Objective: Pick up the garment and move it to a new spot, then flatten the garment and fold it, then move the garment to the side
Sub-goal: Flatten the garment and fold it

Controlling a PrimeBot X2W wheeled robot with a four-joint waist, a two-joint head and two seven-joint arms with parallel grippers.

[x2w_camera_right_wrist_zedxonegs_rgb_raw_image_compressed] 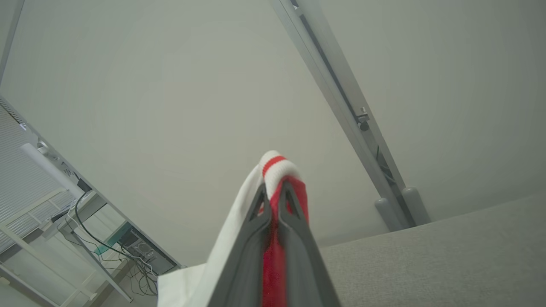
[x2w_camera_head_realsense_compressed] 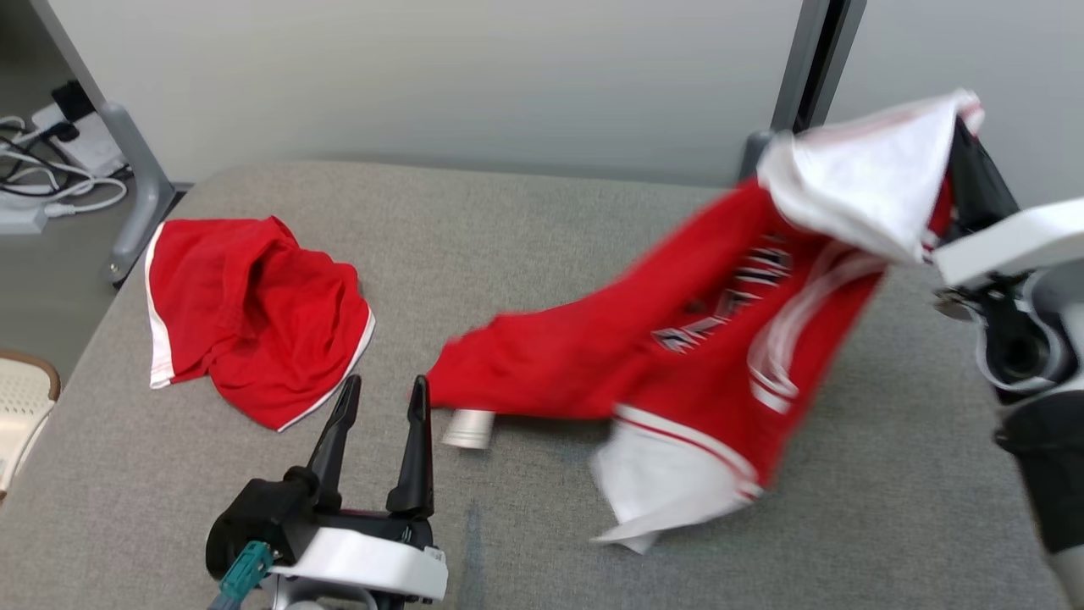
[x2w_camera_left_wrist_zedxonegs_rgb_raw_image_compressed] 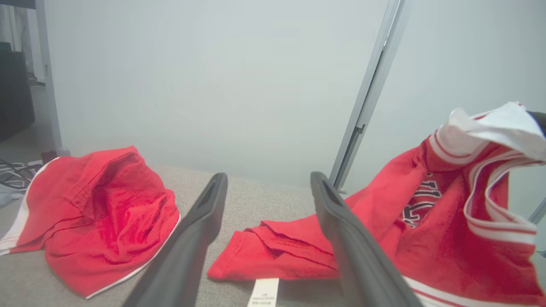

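The garment (x2w_camera_head_realsense_compressed: 677, 339), a red jersey with white trim and lettering, hangs blurred over the right half of the grey table (x2w_camera_head_realsense_compressed: 525, 237). Its lower end trails on the surface. My right gripper (x2w_camera_head_realsense_compressed: 961, 119) is raised at the far right, shut on the jersey's white-and-red edge (x2w_camera_right_wrist_zedxonegs_rgb_raw_image_compressed: 279, 164); the right wrist view shows the cloth pinched in that gripper (x2w_camera_right_wrist_zedxonegs_rgb_raw_image_compressed: 275, 189). My left gripper (x2w_camera_head_realsense_compressed: 385, 385) stands open and empty near the front, just left of the jersey's low tip (x2w_camera_left_wrist_zedxonegs_rgb_raw_image_compressed: 426, 238). The left wrist view looks between its spread fingers (x2w_camera_left_wrist_zedxonegs_rgb_raw_image_compressed: 268, 179).
A second red garment (x2w_camera_head_realsense_compressed: 254, 313) with white trim lies crumpled at the table's left, also in the left wrist view (x2w_camera_left_wrist_zedxonegs_rgb_raw_image_compressed: 98, 204). A white label (x2w_camera_head_realsense_compressed: 468, 428) pokes out under the jersey. Cables (x2w_camera_head_realsense_compressed: 34, 178) and a grey frame leg (x2w_camera_head_realsense_compressed: 135, 186) stand off the left edge.
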